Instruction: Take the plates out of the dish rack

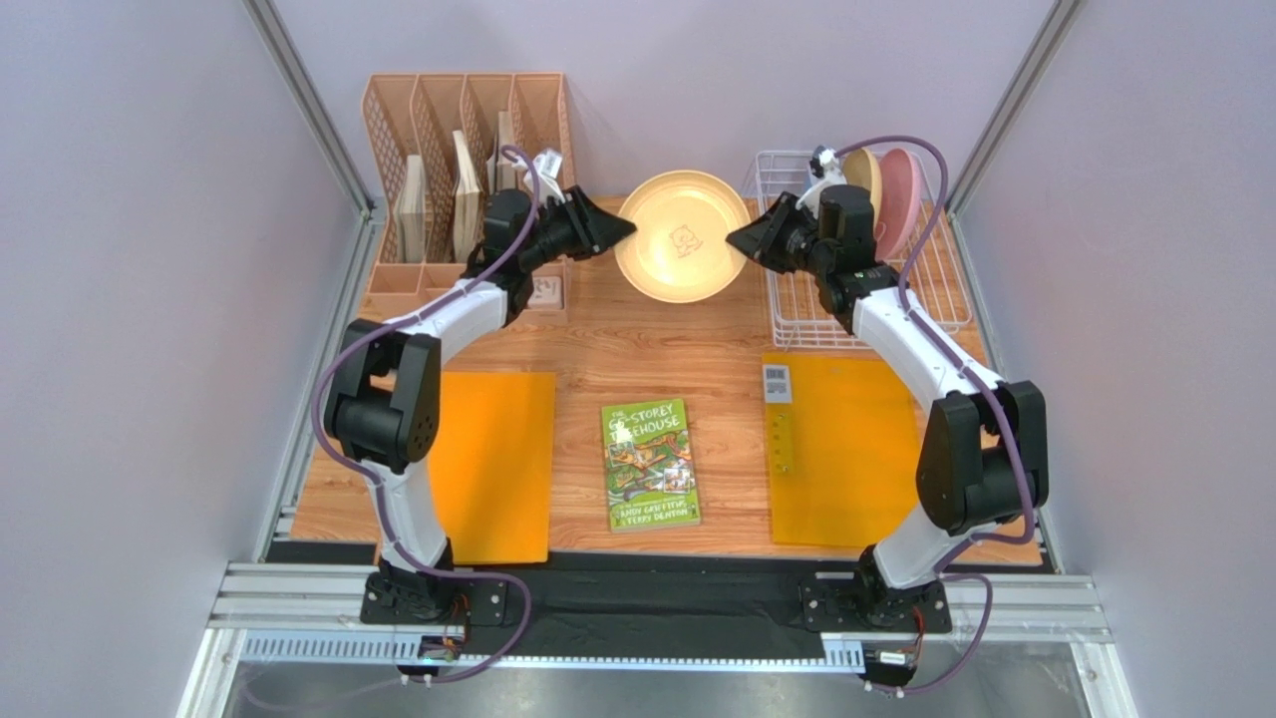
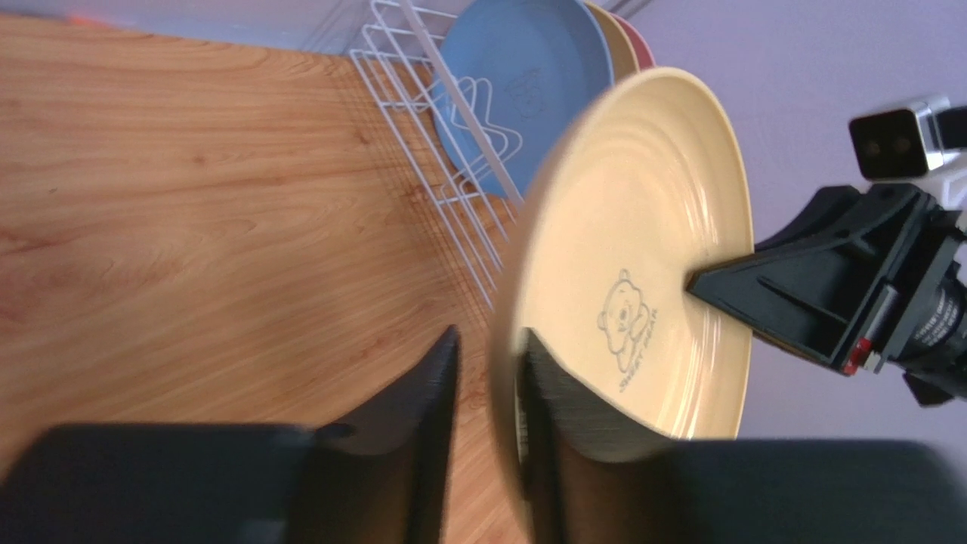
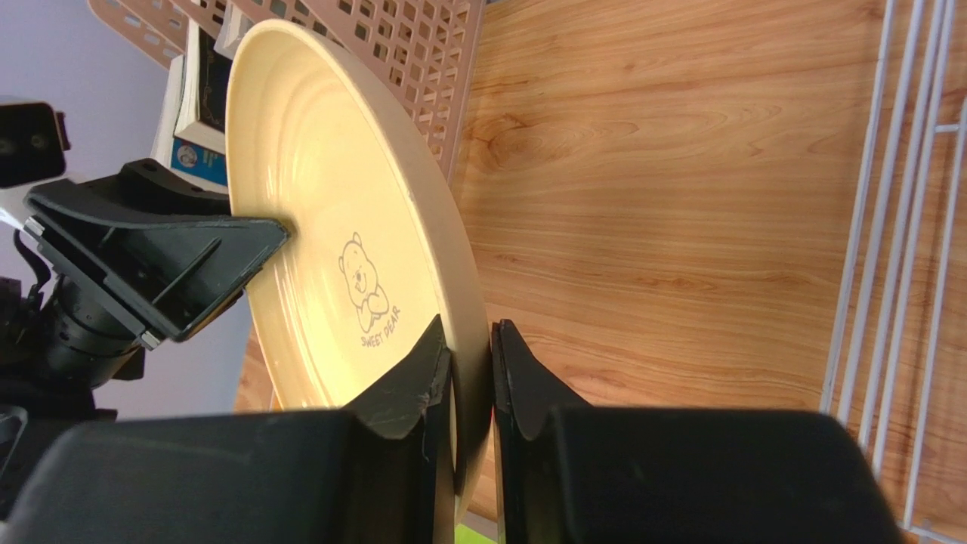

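Right pincer [image 3: 471, 340] grips the yellow plate [image 3: 329, 193] by its rim; left pincer [image 2: 488, 346] straddles the opposite rim, slightly agape.

Overhead view faces down; wrist views close, sharing yellow plate [image 2: 636, 227].

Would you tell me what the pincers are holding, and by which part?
The right pincer clamps the pale yellow round plate by its rim; the left pincer straddles the opposite rim, unclamped.
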Robot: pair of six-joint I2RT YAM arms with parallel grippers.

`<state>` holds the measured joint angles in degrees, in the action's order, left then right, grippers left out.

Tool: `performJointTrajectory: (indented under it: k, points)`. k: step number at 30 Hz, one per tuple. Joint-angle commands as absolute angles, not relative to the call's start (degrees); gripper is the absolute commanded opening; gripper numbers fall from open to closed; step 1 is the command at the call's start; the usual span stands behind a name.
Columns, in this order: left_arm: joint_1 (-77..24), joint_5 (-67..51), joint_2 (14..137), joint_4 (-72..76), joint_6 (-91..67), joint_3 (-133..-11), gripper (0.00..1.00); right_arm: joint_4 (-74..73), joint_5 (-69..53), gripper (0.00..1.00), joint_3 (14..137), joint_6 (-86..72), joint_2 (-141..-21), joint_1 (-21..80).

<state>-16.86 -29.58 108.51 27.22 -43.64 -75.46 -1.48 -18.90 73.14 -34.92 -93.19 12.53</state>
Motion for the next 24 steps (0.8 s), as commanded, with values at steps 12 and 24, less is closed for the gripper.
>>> performJointTrajectory:
  k: [12, 24]
  points:
    - [-17.23, -27.96, 114.51, 23.49, -41.51, -84.26, 0.0, -9.2, -10.66, 0.87, 80.49, -26.58, -91.94, 8.44]
    - [-17.23, -18.81, 122.16, 7.04, -33.4, -91.76, 0.0, -17.48, 11.24, 0.9, 92.63, -15.04, -95.62, 6.42]
